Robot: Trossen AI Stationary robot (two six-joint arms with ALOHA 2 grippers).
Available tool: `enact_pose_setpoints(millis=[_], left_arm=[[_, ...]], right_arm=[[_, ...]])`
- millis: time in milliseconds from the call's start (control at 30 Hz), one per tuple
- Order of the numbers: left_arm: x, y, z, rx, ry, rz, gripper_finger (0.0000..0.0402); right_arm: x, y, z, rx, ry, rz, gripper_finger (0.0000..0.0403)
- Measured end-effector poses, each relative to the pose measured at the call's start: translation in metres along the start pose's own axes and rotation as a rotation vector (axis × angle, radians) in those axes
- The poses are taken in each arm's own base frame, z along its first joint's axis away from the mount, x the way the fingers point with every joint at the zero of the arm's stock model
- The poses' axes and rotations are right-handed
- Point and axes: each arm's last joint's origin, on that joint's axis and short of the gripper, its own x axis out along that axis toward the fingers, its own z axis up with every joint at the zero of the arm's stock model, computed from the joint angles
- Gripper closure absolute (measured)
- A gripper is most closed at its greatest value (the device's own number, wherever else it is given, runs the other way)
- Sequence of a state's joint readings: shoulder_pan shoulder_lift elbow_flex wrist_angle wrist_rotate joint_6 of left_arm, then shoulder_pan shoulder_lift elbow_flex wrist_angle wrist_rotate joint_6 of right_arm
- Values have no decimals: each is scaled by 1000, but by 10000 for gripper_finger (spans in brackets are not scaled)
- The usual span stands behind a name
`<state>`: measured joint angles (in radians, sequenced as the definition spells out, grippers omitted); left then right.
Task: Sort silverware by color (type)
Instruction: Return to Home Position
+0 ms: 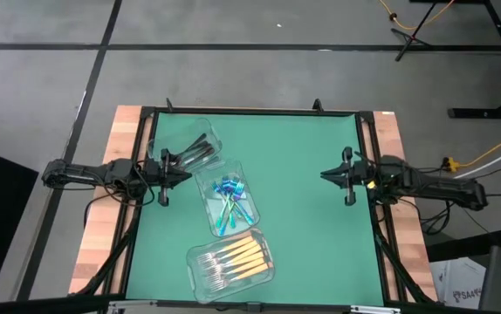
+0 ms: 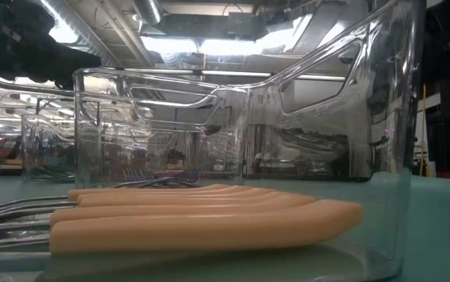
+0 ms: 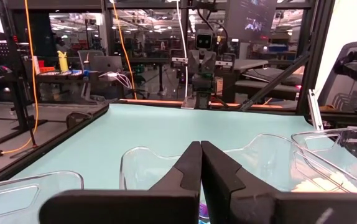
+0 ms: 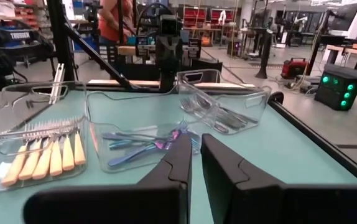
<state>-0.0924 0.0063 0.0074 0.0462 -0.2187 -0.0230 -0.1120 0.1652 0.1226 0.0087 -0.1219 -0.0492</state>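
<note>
Found the orange-handled forks point(image 1: 237, 257) nearest, lying side by side in the closest clear bin point(image 1: 200, 277). Saw only that one colour in there.

Found the shiny blue forks point(image 1: 227, 199) next, heaped in the middle bin point(image 1: 250, 212), set just beside the closest one. Could not tell whether those two bins touched.

Met both tools level with that middle bin. Found the left tool point(image 3: 196, 144) at the left side of the green surface point(image 1: 312, 249), its fingers pressed almost together and gripping nothing. Placed it just beside the far bin's rim, perhaps partly over it. Found the right tool point(image 4: 196, 138) well apart on the right side, with only a thin slit between its fingers and nothing in it either.

Found the black forks point(image 1: 196, 150) farthest away, piled in the far bin point(image 1: 209, 127). Saw no loose fork on the bare surface, so judged the sorting as good as done.

Judged the left side the risky one. Might have bumped the far bin with a low or crooked pull of that arm, being so close to the rim. Might then have pushed that light bin into the middle one, or tipped it and spilled black forks in with the blue. Would have spoiled the sorting. Feared little from the right arm, with so much bare green around it.
</note>
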Motion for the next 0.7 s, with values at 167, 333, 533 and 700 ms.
enact_pose_setpoints(millis=[167,333,533,700], left_arm=[[0,0,0,0,0,0,401],[0,0,0,0,0,0,401],[0,0,0,0,0,0,401],[0,0,0,0,0,0,401]], right_arm=[[-1,1,-11,-1,-13,-2,374],[0,1,-22,-4,-32,-5,374],[0,1,-26,-7,-38,-6,374],[0,1,-27,-13,-27,-27,374]])
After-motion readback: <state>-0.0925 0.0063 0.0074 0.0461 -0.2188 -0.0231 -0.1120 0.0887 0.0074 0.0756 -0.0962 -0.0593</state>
